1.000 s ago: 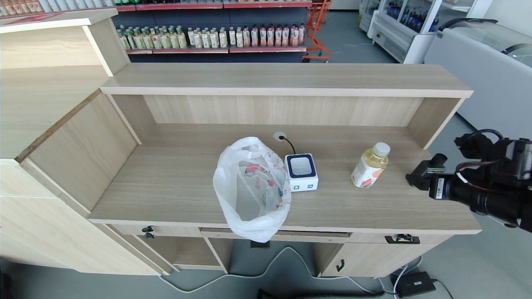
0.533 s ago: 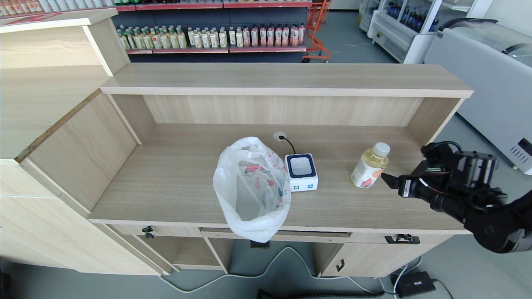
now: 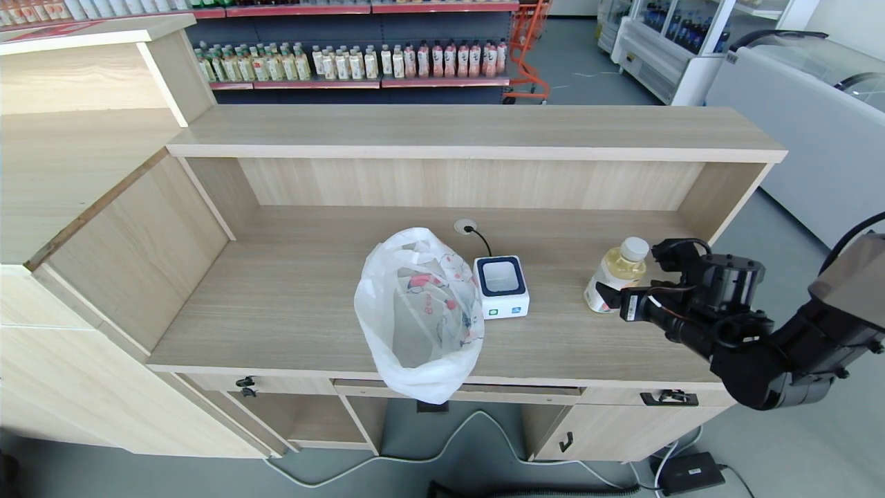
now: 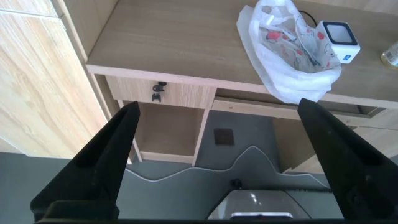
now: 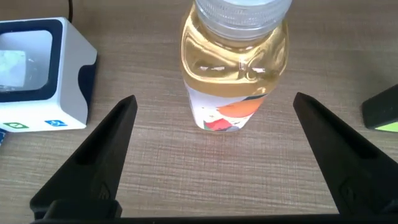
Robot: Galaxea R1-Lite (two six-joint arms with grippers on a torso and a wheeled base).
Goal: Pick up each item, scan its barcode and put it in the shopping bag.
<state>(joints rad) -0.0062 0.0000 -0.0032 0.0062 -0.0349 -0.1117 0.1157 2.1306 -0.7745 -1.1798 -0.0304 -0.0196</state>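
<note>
One bottle (image 5: 235,68) of pale yellow drink, white cap, orange on the label, standing upright near the right end of the counter (image 3: 290,304). My right gripper (image 5: 214,101) is right at it, fingers spread wide, gripping nothing. Bare wood all round it, with one scanner (image 3: 501,286) well to its left beside one shopping bag (image 3: 418,311) that flops over the front edge. My left gripper (image 4: 216,107) hangs spread apart too, out past that edge.

You get bright, even overhead light in the head view; the pale wooden counter (image 3: 276,304) shows only a soft shadow under its top ledge. Reflections whiten the curved glass freezer lid (image 3: 830,69) at upper right, and straight edges bow toward the frame's corners. In the right wrist view, small highlights glint on the clear plastic bottle of yellow drink (image 5: 235,68), which casts a faint shadow at its base.
</note>
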